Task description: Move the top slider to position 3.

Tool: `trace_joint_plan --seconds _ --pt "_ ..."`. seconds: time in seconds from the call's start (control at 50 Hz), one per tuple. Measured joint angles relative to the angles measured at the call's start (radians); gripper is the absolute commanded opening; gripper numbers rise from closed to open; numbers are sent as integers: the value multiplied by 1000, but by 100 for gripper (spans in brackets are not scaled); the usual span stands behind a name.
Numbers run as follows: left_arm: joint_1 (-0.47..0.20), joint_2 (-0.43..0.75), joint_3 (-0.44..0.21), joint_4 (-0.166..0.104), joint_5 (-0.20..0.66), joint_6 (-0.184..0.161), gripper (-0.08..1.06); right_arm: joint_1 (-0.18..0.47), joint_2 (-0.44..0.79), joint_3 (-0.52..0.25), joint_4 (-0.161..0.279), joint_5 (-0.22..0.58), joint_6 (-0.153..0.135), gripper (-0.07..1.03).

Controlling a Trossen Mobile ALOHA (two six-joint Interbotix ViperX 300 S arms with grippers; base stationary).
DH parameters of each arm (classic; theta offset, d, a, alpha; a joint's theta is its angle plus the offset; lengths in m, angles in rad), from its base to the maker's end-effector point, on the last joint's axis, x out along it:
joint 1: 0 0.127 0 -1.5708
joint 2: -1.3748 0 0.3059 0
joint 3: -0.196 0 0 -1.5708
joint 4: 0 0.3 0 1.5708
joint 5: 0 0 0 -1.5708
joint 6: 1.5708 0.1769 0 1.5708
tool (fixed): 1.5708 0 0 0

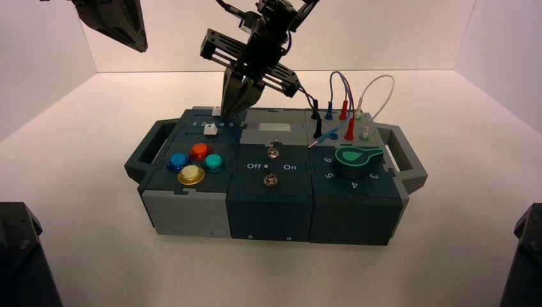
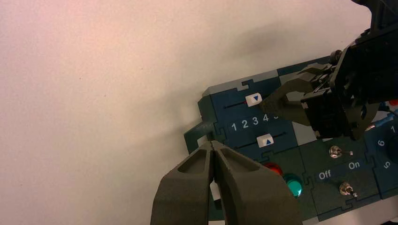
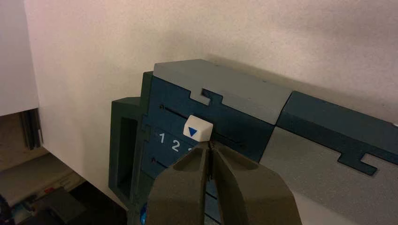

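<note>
1. The right gripper [image 3: 210,149] has its jaws pressed closed, holding nothing, tips right against the side of the top slider [image 3: 197,129], the small white knob with a blue triangle
2. Just past the tips, the knob sits in its groove above the number row; from the left wrist view it appears to stand roughly over the 3 [image 2: 255,121], with the gripper on its high-number side
3. Judged step: nudging or fine-setting the knob; the next move calls for a small sideways check against the digit, not a hard shove
4. Beyond, the second slider [image 2: 265,140] lies on the other side of the row
5. Farthest off, the left gripper [image 2: 215,154], jaws closed and empty, hangs raised, well clear of the box [image 1: 192,211]
</note>
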Motion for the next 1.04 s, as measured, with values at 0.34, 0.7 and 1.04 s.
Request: trace_joint_plan --seconds 0.34,0.7,1.04 --pt "0 0 0 0 2 0 -3 0 0 5 0 -5 0 -2" --pt "0 0 2 0 2 0 -3 0 -44 55 -51 8 -3 -2" --pt "-3 5 3 0 2 0 -3 0 -124 123 -133 31 -3 -2"
